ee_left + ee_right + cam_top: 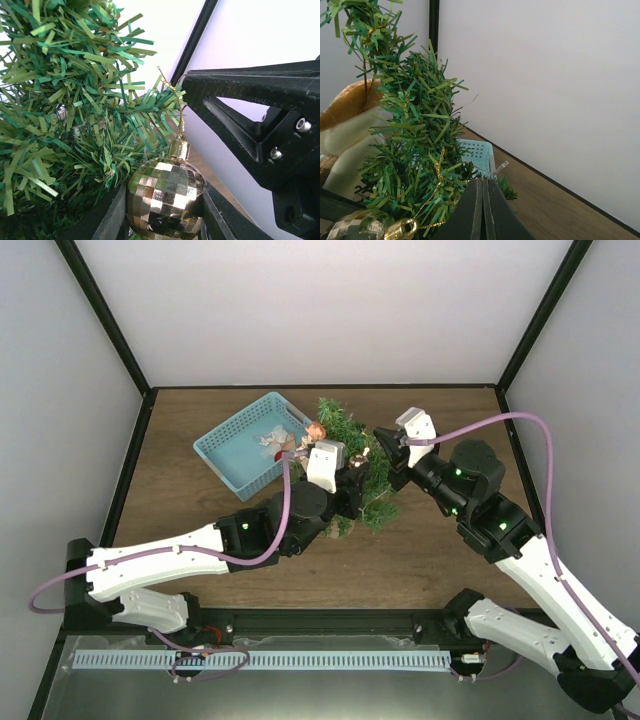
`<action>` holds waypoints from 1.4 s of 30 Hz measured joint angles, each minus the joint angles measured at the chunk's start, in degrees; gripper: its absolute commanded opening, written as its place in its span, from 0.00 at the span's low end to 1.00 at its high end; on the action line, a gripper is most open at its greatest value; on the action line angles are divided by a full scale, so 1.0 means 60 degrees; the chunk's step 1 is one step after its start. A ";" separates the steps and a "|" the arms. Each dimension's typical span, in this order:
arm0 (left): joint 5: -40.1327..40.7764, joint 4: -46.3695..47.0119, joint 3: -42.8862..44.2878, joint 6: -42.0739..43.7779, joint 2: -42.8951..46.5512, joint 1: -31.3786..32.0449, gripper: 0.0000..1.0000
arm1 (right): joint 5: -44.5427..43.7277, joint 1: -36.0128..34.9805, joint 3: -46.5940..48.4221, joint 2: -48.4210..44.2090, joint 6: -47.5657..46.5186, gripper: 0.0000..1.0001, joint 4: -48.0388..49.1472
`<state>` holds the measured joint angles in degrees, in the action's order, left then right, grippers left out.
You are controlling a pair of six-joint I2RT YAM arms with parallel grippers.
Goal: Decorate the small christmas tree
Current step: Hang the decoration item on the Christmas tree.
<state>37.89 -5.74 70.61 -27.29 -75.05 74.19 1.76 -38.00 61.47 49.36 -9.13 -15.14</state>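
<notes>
The small christmas tree [352,440] stands mid-table, just right of the basket. It fills the left of the left wrist view [65,100] and of the right wrist view [415,135]. My left gripper [355,470] is against its near side, shut on a gold mirror-ball ornament [165,190]. The ball's gold string [179,107] runs up to my right gripper [381,436]. That gripper's jaws [484,185] are pressed together, pinching the string [437,172] at the tree's right side. The ball's cap [402,229] shows low in the right wrist view.
A light-blue plastic basket [232,455] holding a few pale ornaments [270,438] sits left of the tree and shows in the right wrist view [480,150]. A brown-and-white plush ornament [345,120] hangs on the tree [315,430]. Bare wooden table [440,540] lies in front.
</notes>
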 measured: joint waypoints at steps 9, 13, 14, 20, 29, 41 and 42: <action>0.0171 -0.0058 0.0000 0.0015 0.0004 0.0000 0.28 | -0.0047 0.0000 -0.0022 0.0277 -0.0004 0.01 0.0157; 0.0266 -0.0091 0.0000 0.0058 0.0004 0.0000 0.28 | -0.0087 0.0000 -0.0098 0.0506 -0.0007 0.01 0.0321; 0.0299 -0.0113 0.0000 0.0062 0.0004 0.0000 0.28 | -0.0087 0.0000 -0.0138 0.0525 -0.0004 0.01 0.0350; 0.0408 -0.0284 0.0000 0.0073 0.0000 0.0000 0.28 | -0.0073 0.0000 -0.0452 0.0525 -0.0004 0.02 0.0616; 0.0426 -0.0441 0.0000 0.0069 0.0000 0.0000 0.34 | -0.0080 0.0000 -0.0568 0.0310 -0.0029 0.17 0.0903; 0.0346 -0.0561 0.0000 -0.0004 0.0000 0.0000 0.49 | -0.0200 0.0007 -0.0670 -0.0200 -0.0018 0.33 0.0925; 0.0317 -0.0583 0.0000 -0.0022 0.0004 0.0000 0.51 | -0.0211 0.0007 -0.0688 -0.0244 -0.0022 0.33 0.0922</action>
<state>39.79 -9.23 70.61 -27.42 -75.02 74.19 0.49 -37.95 57.34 47.90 -9.26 -9.61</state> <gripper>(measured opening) 0.469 0.324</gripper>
